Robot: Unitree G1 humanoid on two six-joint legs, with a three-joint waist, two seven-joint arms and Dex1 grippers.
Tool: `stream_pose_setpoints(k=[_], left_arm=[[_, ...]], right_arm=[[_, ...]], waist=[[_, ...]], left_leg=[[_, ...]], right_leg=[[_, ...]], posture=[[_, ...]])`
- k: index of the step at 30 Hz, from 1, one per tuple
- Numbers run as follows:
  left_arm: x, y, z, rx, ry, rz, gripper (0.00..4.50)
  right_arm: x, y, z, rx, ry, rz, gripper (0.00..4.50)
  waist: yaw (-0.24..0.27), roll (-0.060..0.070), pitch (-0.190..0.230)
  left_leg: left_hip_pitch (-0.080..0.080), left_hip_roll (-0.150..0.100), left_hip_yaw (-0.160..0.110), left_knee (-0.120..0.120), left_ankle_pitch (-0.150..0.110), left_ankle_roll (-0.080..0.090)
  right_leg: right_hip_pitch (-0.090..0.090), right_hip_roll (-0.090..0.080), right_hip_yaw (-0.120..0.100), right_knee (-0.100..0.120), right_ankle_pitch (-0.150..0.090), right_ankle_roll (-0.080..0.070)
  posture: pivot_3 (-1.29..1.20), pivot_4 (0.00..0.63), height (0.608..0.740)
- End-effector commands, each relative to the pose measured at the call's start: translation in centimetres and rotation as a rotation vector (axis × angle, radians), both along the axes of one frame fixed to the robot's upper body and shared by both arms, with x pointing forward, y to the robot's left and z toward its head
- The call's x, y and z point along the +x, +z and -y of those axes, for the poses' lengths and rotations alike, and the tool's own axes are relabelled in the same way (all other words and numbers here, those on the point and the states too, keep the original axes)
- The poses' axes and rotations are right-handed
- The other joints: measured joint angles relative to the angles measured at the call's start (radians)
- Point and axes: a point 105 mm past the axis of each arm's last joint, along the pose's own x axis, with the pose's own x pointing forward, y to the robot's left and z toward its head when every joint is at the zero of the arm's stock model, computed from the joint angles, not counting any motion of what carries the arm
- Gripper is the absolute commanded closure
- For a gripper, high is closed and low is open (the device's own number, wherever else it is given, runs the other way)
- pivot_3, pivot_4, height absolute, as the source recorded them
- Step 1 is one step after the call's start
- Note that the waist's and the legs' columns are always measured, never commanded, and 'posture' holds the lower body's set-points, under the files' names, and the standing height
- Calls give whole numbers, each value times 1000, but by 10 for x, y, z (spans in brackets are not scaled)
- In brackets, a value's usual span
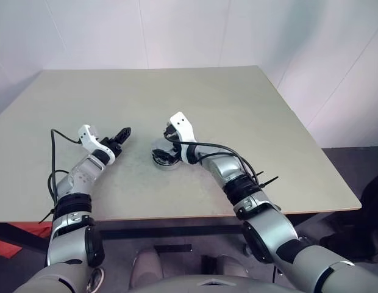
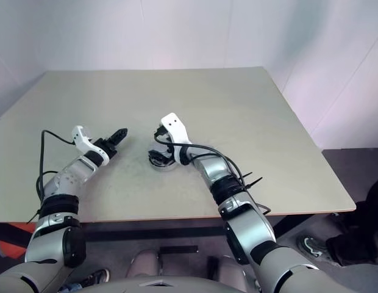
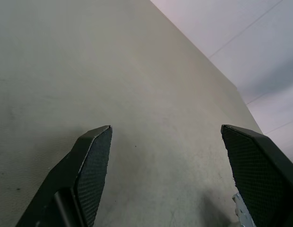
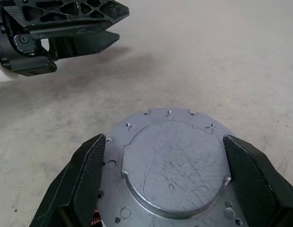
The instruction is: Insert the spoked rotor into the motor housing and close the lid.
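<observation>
— Where's the work at?
— The lid [image 4: 172, 163] sits on the housing [image 1: 164, 160], table [image 1: 238, 104] centre; right claw [image 4: 165, 189] spread astride it.
— And the left claw [image 1: 123, 135]?
— Spread, empty, at nine o'clock (idle). Next, probably pressing the lid home.

lid [image 4: 172, 163]: scratched silver-grey | windings [image 4: 95, 222]: copper-red | table [image 1: 238, 104]: beige

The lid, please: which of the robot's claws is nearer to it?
Right. The right claw straddles the lid, fingers open either side; the left claw hovers open over bare table beside it.
</observation>
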Motion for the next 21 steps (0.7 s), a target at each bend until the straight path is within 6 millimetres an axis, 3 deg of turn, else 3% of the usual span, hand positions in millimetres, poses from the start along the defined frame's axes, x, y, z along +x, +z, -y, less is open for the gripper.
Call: stream_pose_setpoints(k=[1, 4, 16, 21], left_arm=[[3, 17, -5, 19, 11, 56, 573], [3, 16, -4, 19, 8, 53, 573], [6, 16, 2, 18, -11, 51, 573], [6, 16, 2, 18, -13, 51, 573]], right_arm=[[4, 6, 4, 7, -1, 18, 615], [4, 19, 10, 36, 32, 54, 1438], [5, 47, 24, 114, 58, 116, 1438], [-4, 43, 23, 117, 116, 115, 1438]], waist=[[0, 0, 0], [1, 0, 0], [3, 0, 0], [3, 0, 0]], left_leg=[[0, 0, 0, 0, 0, 0], [-1, 0, 0, 0, 0, 0], [-2, 0, 0, 0, 0, 1], [-2, 0, 0, 0, -1, 1]], right_leg=[[0, 0, 0, 0, 0, 0], [0, 0, 0, 0, 0, 0], [-1, 0, 0, -1, 0, 0], [-1, 0, 0, -1, 0, 0]], posture=[[0, 0, 740], [0, 0, 740], [0, 0, 740], [0, 0, 740]])
